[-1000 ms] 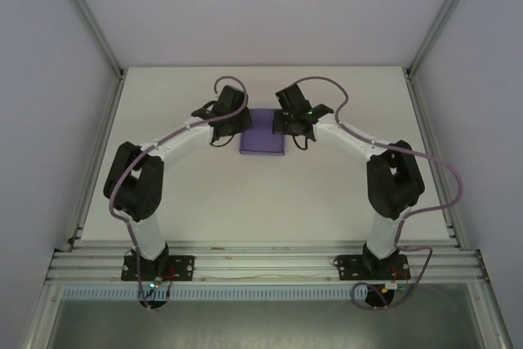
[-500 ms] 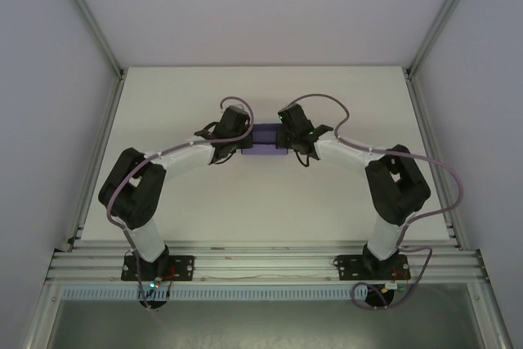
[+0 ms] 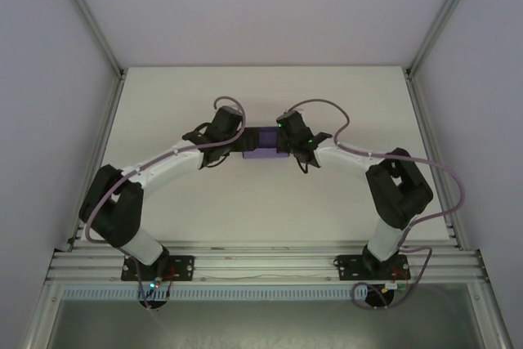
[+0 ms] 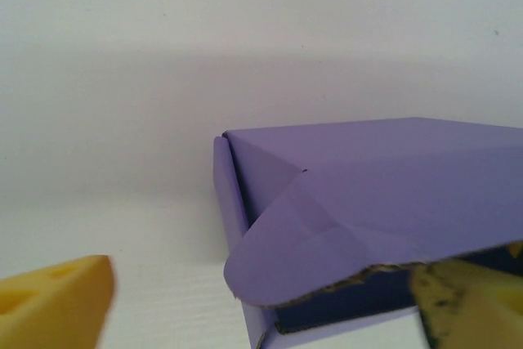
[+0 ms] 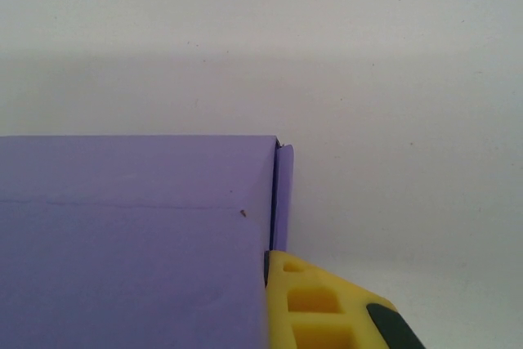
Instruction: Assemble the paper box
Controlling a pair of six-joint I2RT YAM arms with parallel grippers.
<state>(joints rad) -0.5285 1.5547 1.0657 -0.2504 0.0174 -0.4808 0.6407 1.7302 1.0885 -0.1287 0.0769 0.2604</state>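
Surface: white table (image 3: 327, 202); the paper box (image 3: 265, 142) sits mid-table between my wrists.
My left gripper (image 4: 261, 288): fingers wide apart, astride the corner flap (image 4: 302, 243).
My right gripper (image 3: 288, 141): pinched together at the box's right end.
Handling: light, thin and easily creased, so I'd grip gently at the folded edges.

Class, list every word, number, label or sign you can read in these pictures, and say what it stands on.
None can be read. The purple paper box is plain on each face shown, the yellow pincer fingers bear no marks, and any marks on the arm bases are too small to tell.
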